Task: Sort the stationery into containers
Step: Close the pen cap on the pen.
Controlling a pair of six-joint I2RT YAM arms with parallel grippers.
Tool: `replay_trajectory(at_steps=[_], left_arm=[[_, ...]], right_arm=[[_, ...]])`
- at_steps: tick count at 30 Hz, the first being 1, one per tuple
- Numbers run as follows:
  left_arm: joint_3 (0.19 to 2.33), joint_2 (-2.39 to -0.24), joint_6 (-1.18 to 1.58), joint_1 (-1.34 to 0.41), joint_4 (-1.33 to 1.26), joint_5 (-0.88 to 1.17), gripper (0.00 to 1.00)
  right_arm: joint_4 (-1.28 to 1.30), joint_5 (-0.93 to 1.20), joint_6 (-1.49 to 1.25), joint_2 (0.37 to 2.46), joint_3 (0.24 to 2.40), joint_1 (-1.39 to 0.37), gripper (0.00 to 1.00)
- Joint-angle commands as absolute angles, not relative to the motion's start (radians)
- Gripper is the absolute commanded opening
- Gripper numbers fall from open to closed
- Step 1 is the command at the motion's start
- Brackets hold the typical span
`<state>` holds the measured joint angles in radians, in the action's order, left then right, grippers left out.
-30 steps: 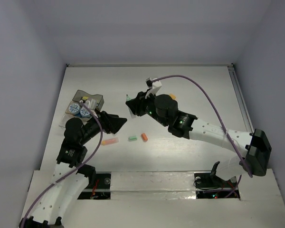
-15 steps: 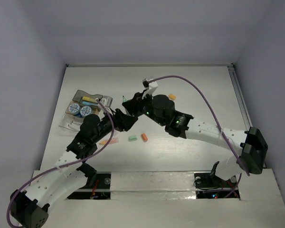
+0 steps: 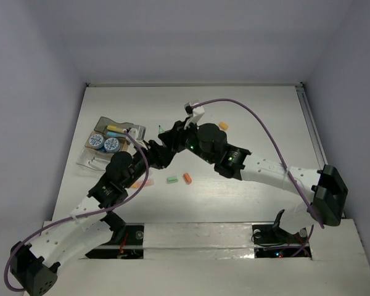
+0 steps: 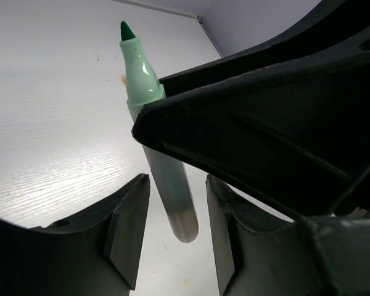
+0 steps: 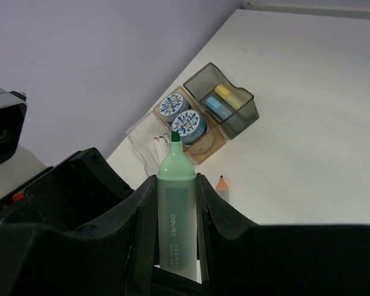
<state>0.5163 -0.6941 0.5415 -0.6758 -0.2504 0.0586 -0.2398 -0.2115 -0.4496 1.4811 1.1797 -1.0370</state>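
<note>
My right gripper is shut on a pale green marker, its uncapped dark green tip pointing up. In the left wrist view the same marker hangs down between the fingers of my left gripper. The left jaws stand open, with a narrow gap on each side of the marker's rear end. From above, both grippers meet over the table just right of the containers, the marker's tip showing there. The containers are a grey box, a brown box with two round blue-white pots and a clear tray.
Loose stationery lies on the table: a pink-orange marker, a green block, an orange piece and another orange piece behind the right arm. An orange marker lies near the boxes. A purple cable arcs over the right arm.
My left gripper has reached forward to the right gripper and its jaws have narrowed around the marker's rear end. The right arm shifted slightly left, still holding the marker.
</note>
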Motion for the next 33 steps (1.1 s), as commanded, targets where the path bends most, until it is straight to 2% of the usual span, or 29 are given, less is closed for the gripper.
replay_trajectory(at_steps=[1,2,3,9,11,13,14,16,17,19,21,25,28,33], left_arm=[[0.546,-0.666,0.512,-0.69,-0.311,-0.018,0.36],[0.546,-0.666,0.511,-0.69,-0.308,-0.031,0.34],[0.546,-0.664,0.508,-0.69,-0.307,-0.04,0.25],[0.555,-0.647,0.497,-0.699,-0.267,-0.067,0.06],[0.563,-0.641,0.485,-0.699,-0.247,-0.078,0.05],[0.571,-0.635,0.468,-0.699,-0.23,-0.08,0.03],[0.581,-0.634,0.462,-0.699,-0.21,-0.078,0.02],[0.6,-0.62,0.437,-0.699,-0.189,-0.058,0.0],[0.606,-0.617,0.434,-0.699,-0.167,-0.052,0.0],[0.617,-0.609,0.431,-0.699,-0.16,-0.005,0.0],[0.647,-0.612,0.417,-0.699,-0.124,0.033,0.0],[0.756,-0.65,0.353,-0.699,-0.003,0.106,0.0],[0.81,-0.679,0.293,-0.699,0.089,0.167,0.0],[0.87,-0.673,0.229,-0.699,0.156,0.196,0.0]], right_arm=[[-0.293,-0.218,-0.465,1.459,1.167,-1.045,0.0],[-0.295,-0.218,-0.465,1.456,1.167,-1.045,0.0],[-0.293,-0.218,-0.466,1.456,1.166,-1.045,0.0],[-0.273,-0.252,-0.474,1.442,1.152,-1.045,0.0],[-0.268,-0.249,-0.479,1.437,1.146,-1.045,0.0],[-0.261,-0.244,-0.486,1.428,1.143,-1.045,0.04],[-0.25,-0.245,-0.488,1.422,1.14,-1.045,0.14],[-0.221,-0.245,-0.465,1.396,1.141,-1.045,0.26],[-0.169,-0.242,-0.456,1.385,1.156,-1.045,0.37],[-0.083,-0.239,-0.398,1.364,1.186,-1.045,0.45],[0.047,-0.25,-0.344,1.322,1.213,-1.045,0.48],[0.12,-0.255,-0.284,1.197,1.148,-1.034,0.52],[0.161,-0.184,-0.22,1.123,1.098,-1.022,0.6],[0.265,-0.057,-0.094,1.129,1.077,-1.022,0.6]])
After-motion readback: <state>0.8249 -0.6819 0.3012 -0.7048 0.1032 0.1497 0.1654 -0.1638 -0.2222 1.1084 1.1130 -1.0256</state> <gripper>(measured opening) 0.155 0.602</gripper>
